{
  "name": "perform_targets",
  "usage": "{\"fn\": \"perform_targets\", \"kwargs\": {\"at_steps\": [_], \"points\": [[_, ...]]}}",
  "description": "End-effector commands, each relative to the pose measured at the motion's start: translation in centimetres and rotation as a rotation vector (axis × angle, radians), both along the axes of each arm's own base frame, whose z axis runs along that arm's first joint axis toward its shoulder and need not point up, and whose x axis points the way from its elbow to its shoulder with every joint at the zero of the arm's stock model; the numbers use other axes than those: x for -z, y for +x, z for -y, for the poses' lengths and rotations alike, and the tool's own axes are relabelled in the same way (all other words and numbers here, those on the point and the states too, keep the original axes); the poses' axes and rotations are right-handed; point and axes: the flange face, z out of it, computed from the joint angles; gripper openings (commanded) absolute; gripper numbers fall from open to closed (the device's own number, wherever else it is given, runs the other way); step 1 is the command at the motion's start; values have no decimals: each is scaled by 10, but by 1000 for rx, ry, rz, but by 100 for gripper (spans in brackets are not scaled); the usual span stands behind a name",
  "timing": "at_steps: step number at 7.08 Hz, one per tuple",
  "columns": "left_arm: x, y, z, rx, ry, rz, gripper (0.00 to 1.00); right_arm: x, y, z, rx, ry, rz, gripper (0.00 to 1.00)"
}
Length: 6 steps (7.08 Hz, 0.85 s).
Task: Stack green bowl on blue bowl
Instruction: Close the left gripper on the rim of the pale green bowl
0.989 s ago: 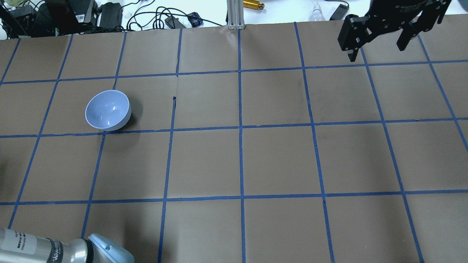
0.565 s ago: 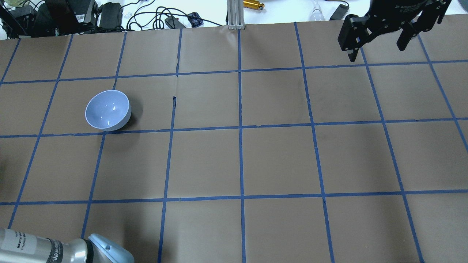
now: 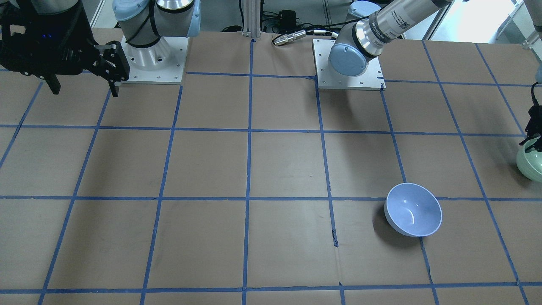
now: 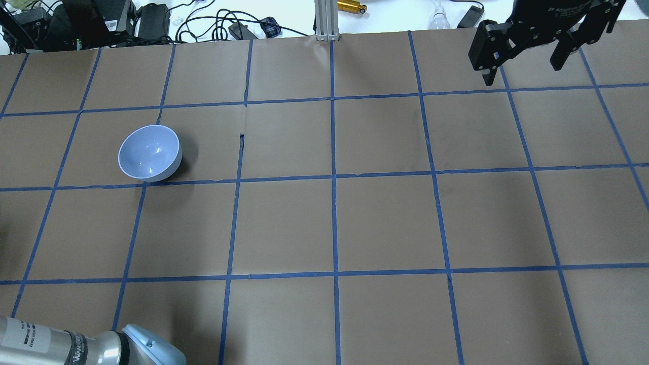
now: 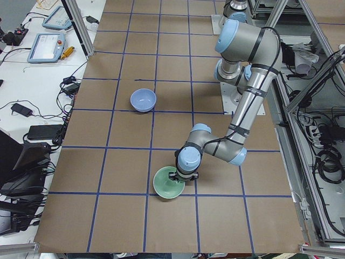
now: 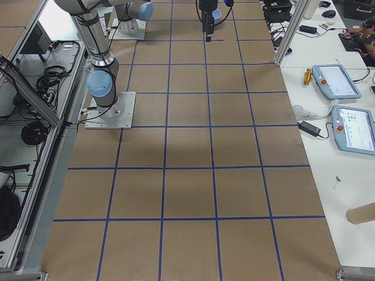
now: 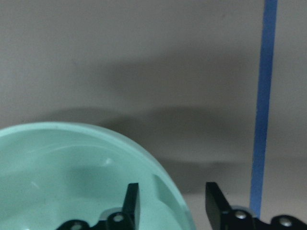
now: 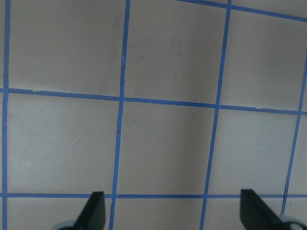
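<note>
The green bowl stands upright on the table near the robot's left end; it also shows at the right edge of the front view and is out of the overhead view. My left gripper is closing and straddles its rim, with one finger inside the green bowl and the other outside. The blue bowl stands upright and empty, apart from it, farther along the table. My right gripper is open and empty, held high over the far right corner.
The table is covered in brown paper with a blue tape grid. Cables and black boxes lie beyond its far edge, and an aluminium post stands at the far middle. The left arm's shoulder shows at the near left.
</note>
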Motion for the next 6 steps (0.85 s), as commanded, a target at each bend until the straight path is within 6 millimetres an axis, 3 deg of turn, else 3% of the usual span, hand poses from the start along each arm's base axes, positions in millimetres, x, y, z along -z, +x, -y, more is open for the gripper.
{"fn": "perform_targets", "kwargs": {"at_steps": [1,6], "points": [[-1,0,0,1,-1,1,0,0,0,0,0,0,0,100],[-11,-1,0,1,-10,14,0,0,0,0,0,0,0,100]]}}
